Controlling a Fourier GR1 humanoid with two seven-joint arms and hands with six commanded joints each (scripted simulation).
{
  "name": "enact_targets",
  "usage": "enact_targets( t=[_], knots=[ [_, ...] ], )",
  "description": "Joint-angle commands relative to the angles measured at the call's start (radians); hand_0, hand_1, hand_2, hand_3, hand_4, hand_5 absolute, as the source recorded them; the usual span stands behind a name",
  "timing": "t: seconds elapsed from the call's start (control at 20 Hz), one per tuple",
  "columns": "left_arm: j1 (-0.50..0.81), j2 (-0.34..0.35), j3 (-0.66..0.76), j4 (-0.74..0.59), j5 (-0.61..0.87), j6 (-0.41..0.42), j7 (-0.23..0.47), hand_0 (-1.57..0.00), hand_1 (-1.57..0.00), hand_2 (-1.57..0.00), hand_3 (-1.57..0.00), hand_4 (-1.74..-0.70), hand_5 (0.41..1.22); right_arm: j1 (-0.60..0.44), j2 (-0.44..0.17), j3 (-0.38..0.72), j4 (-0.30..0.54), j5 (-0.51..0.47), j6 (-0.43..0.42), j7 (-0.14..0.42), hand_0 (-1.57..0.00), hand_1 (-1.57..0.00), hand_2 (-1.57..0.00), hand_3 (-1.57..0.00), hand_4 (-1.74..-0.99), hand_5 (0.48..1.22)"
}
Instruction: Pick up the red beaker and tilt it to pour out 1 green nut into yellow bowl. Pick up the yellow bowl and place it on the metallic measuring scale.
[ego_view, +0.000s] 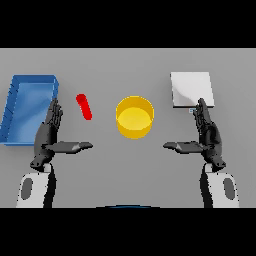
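Observation:
A slim red beaker lies or leans on the grey table left of centre. The yellow bowl stands at the middle, its inside looks bare. At the back right sits the pale metallic scale. My left hand is low on the left, fingers straight and thumb stretched toward the centre, a short way below and left of the beaker. My right hand mirrors it on the right, just below the scale, fingers straight, holding nothing. No green nut shows.
A blue tray stands along the table's left side, right beside my left hand.

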Motion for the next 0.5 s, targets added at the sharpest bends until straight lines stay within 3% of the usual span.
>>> enact_targets(
  t=[0.0,0.25,0.35,0.45],
  knots=[
    [0.004,-0.001,-0.002,-0.003,0.0,0.0,-0.002,0.0,0.0,0.0,0.0,-1.14,0.66,0.0,0.002,0.001,0.0,0.001,-0.002,0.0,0.0,0.0,0.0,0.0,-1.071,0.578],
    [0.043,-0.011,-0.022,-0.034,-0.009,-0.001,-0.014,0.0,0.0,0.0,0.0,-1.14,0.66,0.012,0.02,0.023,-0.008,0.017,-0.008,-0.004,0.0,0.0,0.0,0.0,-1.071,0.578],
    [0.12,0.039,-0.093,-0.146,-0.101,-0.014,-0.046,0.0,0.0,0.0,0.0,-1.14,0.66,0.056,-0.048,0.092,-0.07,0.2,-0.058,-0.107,0.0,0.0,0.0,0.0,-1.072,0.577],
    [0.17,0.045,-0.138,-0.209,-0.142,-0.019,-0.025,0.0,0.0,0.0,0.0,-1.14,0.662,0.081,-0.056,0.133,-0.107,0.287,-0.085,-0.099,0.0,0.0,0.0,0.0,-1.064,0.577]
  ],
)
